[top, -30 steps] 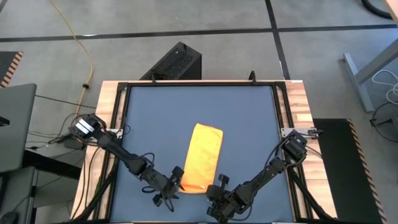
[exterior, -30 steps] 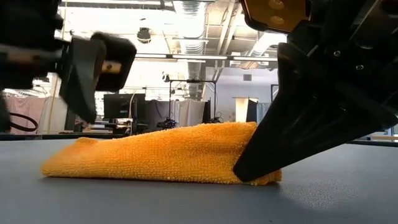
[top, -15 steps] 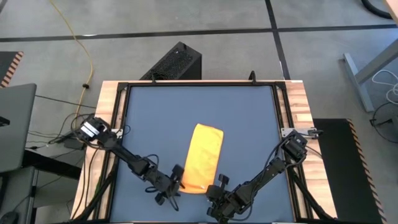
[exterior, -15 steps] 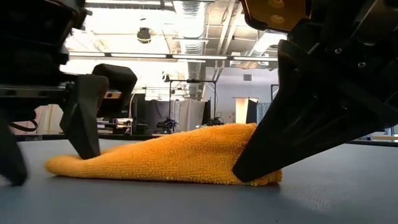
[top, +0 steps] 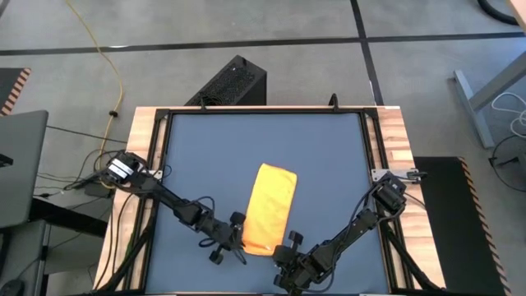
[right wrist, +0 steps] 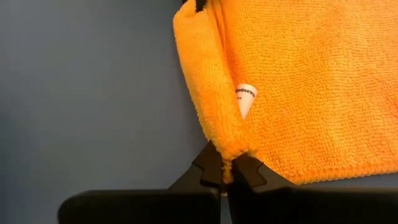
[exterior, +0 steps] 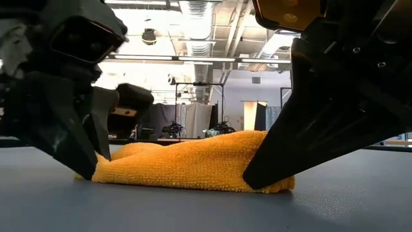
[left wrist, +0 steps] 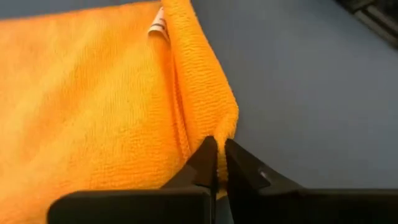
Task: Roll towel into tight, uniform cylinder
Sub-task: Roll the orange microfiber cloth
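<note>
Dark blue tabletop point(top: 205, 156) carries everything. Yellow towel point(top: 269, 209) lies folded into a long strip near table centre, toward the near edge, one end bunched up between both arms.

Right gripper point(right wrist: 222, 176) sits at towel's near right corner, fingers nearly closed, pinching the thick folded edge. Left gripper point(left wrist: 219, 163) sits at towel's near left corner, fingers almost together w/ a thin bit of towel edge nipped between.

Small white tag point(right wrist: 244, 99) pokes from the fold, just beyond right gripper's tips; also seen in left wrist view point(left wrist: 158, 25).
</note>
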`<move>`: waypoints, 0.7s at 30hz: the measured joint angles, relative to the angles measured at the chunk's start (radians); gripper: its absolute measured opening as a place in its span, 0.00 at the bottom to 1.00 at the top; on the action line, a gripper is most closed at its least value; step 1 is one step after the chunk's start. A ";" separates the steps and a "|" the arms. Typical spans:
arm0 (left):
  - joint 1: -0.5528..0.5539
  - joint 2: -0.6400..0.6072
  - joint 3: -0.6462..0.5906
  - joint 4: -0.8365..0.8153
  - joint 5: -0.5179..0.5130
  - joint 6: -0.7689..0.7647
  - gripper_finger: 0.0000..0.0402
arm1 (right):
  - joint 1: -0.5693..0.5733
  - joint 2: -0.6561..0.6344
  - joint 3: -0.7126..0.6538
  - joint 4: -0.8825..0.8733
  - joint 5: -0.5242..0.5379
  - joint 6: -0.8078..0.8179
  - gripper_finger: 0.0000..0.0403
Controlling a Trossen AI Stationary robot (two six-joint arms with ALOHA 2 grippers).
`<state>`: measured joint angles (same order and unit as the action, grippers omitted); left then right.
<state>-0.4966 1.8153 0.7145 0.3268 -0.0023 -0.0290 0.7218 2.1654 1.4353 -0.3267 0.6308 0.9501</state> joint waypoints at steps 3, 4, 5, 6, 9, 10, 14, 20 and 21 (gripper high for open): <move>0.025 -0.003 -0.001 0.010 0.125 -0.057 0.01 | 0.004 0.000 0.000 0.001 0.000 0.001 0.07; 0.032 -0.003 -0.001 0.014 0.166 -0.081 0.01 | 0.006 0.000 0.000 0.003 0.000 0.001 0.07; 0.038 -0.002 -0.001 0.019 0.206 -0.103 0.00 | 0.008 0.000 0.001 0.007 0.000 0.002 0.06; 0.042 -0.002 -0.001 0.023 0.238 -0.122 0.00 | 0.009 0.000 0.001 0.010 0.000 0.003 0.06; 0.051 -0.002 -0.001 0.027 0.286 -0.158 0.00 | 0.011 0.000 0.002 0.013 -0.001 0.003 0.07; 0.052 -0.002 -0.001 0.028 0.299 -0.167 0.00 | 0.011 0.000 0.002 0.015 -0.003 0.003 0.07; 0.052 -0.002 -0.001 0.031 0.325 -0.193 0.00 | 0.010 0.000 0.002 0.026 -0.005 0.003 0.08; 0.055 -0.002 -0.001 0.030 0.334 -0.213 0.00 | 0.010 -0.001 0.002 0.022 -0.063 0.003 0.15; 0.054 -0.002 -0.001 0.029 0.335 -0.219 0.00 | 0.010 -0.003 0.002 0.020 -0.078 0.003 0.16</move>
<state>-0.4423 1.8130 0.7132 0.3562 0.3328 -0.2484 0.7319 2.1622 1.4368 -0.3066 0.5531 0.9527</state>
